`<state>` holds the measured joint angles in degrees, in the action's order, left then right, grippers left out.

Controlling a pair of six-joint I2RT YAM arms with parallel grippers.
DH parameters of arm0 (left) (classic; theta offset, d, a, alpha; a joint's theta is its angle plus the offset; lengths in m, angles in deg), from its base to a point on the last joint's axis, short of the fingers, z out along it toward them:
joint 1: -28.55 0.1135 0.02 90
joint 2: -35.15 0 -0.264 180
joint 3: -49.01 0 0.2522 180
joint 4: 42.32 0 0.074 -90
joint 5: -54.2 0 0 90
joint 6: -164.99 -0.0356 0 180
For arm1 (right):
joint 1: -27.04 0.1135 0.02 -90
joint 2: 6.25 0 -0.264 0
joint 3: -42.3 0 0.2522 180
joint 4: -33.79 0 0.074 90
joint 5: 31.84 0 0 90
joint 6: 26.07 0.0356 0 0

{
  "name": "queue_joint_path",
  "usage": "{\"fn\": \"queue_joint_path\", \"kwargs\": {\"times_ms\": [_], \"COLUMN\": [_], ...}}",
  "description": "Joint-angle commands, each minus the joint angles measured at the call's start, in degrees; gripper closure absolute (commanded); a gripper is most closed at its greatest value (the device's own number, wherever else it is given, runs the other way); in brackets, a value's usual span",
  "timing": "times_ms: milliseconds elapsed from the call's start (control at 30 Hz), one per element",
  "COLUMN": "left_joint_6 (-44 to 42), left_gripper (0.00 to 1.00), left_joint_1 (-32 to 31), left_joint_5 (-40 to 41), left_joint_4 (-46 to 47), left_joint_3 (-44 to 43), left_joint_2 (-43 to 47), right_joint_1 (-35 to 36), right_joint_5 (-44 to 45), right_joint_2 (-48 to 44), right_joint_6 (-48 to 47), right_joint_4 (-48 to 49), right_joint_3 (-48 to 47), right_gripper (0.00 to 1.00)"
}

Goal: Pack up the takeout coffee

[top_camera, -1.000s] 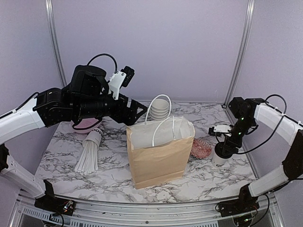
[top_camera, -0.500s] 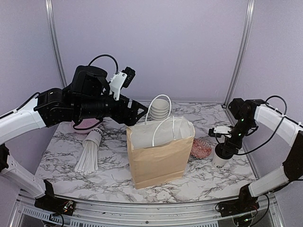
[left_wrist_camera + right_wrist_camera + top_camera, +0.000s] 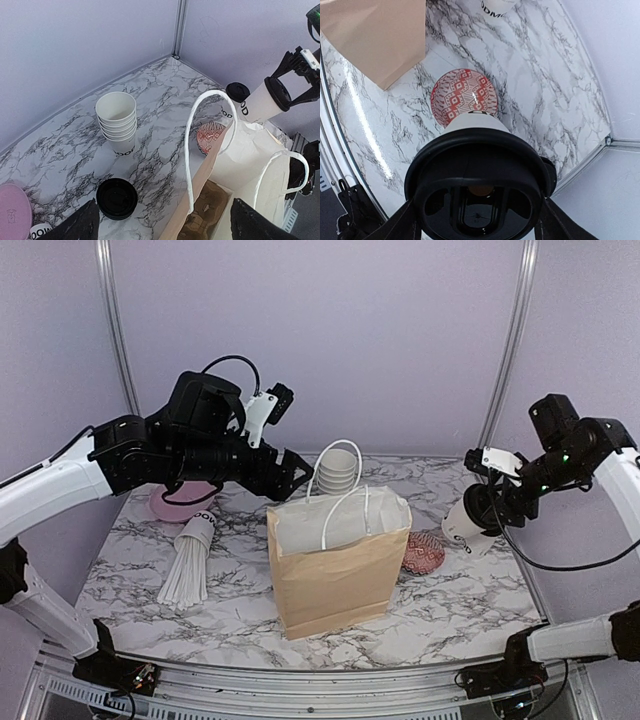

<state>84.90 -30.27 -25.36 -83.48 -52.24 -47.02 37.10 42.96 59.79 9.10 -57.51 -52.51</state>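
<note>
While my right gripper [image 3: 482,510] clamps a lidded cup [image 3: 461,526], tilted in the air to the right of the bag [image 3: 335,575], my left gripper [image 3: 293,472] hangs open behind the bag. I judge the tilted cup could slip or catch on the bag's mouth. The bag's floor is mostly hidden.

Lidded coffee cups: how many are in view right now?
2. One lidded cup hangs tilted in the right gripper, right of the brown bag; a second cup stands on the table right of the bag. More may hide inside.
</note>
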Motion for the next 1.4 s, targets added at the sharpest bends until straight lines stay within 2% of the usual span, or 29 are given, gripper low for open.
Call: {"fn": "queue_joint_path", "kwargs": {"times_ms": [0, 233, 433, 600, 767, 933, 1067, 1100, 1367], "left_joint_6": [-1.29, -2.06, -3.15, -3.07, -3.29, -3.67, -3.51, -3.40, -2.98], "left_gripper": [0.10, 0.17, 0.25, 0.36, 0.51, 0.68, 0.89, 0.99, 1.00], "left_joint_1": [0.55, 0.63, 1.23, 2.18, 3.31, 3.46, 3.46, 3.46, 3.46], "left_joint_5": [-5.85, -9.67, -9.55, -9.81, -13.77, -17.55, -19.70, -19.94, -20.40], "left_joint_4": [-2.94, -3.95, -4.77, -5.21, -5.22, -5.30, -5.39, -5.41, -5.34], "left_joint_3": [-3.16, -6.08, -7.98, -9.04, -9.73, -11.04, -12.12, -12.30, -11.66], "left_joint_2": [-3.04, -6.72, -8.90, -10.07, -11.15, -13.46, -14.73, -14.84, -13.65], "right_joint_1": [0.44, 0.37, 0.70, 4.56, 12.79, 17.61, 21.35, 22.24, 25.83], "right_joint_5": [-4.24, -11.12, -26.29, -35.45, -32.50, -25.67, -20.49, -19.35, -14.84], "right_joint_2": [-0.45, -0.33, 1.84, 3.95, 6.90, 10.04, 12.81, 13.23, 14.73], "right_joint_6": [-0.76, -1.85, -1.62, -0.77, 1.46, 5.29, 6.25, 6.49, 7.01], "right_joint_4": [-1.11, -1.09, -1.05, -1.11, -0.57, 3.15, 4.18, 4.52, 5.82], "right_joint_3": [-5.64, -11.46, -23.82, -28.02, -27.07, -24.30, -23.06, -22.70, -21.87], "right_gripper": [0.47, 0.49, 0.51, 0.50, 0.51, 0.53, 0.54, 0.54, 0.55]}}
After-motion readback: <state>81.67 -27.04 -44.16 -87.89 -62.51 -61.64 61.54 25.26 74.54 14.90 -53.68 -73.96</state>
